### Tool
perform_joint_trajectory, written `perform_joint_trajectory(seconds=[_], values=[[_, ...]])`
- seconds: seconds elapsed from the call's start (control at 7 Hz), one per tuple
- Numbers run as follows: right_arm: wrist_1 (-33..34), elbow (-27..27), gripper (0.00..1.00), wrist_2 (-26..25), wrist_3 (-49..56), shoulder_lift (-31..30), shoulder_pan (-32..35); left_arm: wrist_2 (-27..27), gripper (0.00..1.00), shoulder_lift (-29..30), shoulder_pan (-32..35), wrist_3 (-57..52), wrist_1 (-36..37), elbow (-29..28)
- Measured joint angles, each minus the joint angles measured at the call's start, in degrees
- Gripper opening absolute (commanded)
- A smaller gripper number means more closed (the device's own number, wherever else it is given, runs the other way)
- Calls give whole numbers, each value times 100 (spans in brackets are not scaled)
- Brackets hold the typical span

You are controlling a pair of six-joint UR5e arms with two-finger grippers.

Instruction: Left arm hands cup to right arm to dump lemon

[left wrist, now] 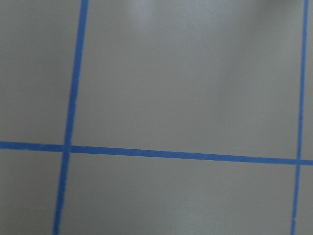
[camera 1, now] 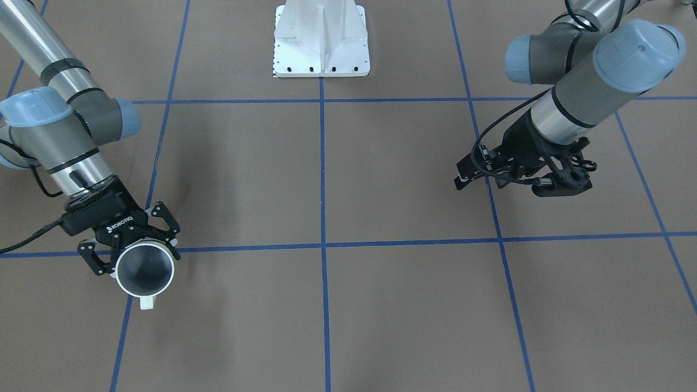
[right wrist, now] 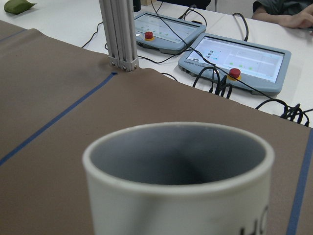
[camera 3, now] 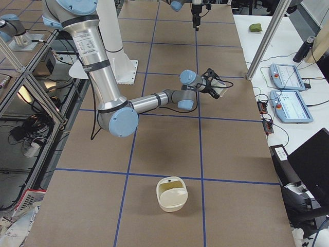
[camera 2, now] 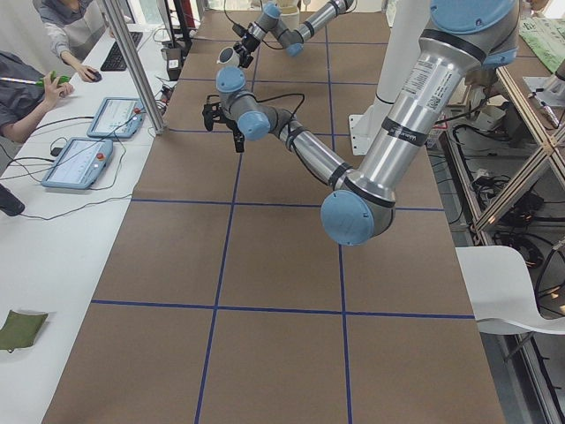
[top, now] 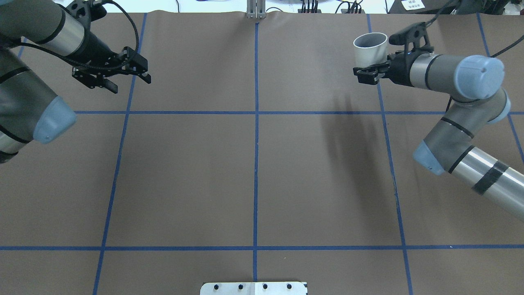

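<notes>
The cup [camera 1: 145, 268] is an off-white mug with a grey inside. It sits tilted in my right gripper [camera 1: 139, 256], the one marked ROBOTIQ, whose fingers are shut around its wall. In the overhead view the cup [top: 370, 47] is at the far right, held over the table. The right wrist view shows the cup [right wrist: 178, 186] close up with dark lettering, and its inside looks empty. No lemon shows in any view. My left gripper [top: 127, 82] is open and empty at the far left, well apart from the cup; it also shows in the front-facing view [camera 1: 506, 182].
A cream tub [camera 3: 172, 194] stands on the table near its end on my right. The white robot base plate [camera 1: 321, 54] is at the table's middle edge. An aluminium post [right wrist: 120, 34] and two tablets [right wrist: 234, 61] are beyond the far edge.
</notes>
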State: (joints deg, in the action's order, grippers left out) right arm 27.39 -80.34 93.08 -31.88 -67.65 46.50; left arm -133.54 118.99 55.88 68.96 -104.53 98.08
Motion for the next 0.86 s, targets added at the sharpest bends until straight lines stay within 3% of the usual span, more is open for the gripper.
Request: perform_joint_trajectory(seconds=[0.43, 0.86], values=[[1205, -81, 18, -1547, 936, 639, -835, 3, 100, 848, -180, 1280, -28, -497], [2130, -63, 19, -2336, 1010, 1353, -1344, -2, 100, 1499, -249, 2016, -102, -1152]])
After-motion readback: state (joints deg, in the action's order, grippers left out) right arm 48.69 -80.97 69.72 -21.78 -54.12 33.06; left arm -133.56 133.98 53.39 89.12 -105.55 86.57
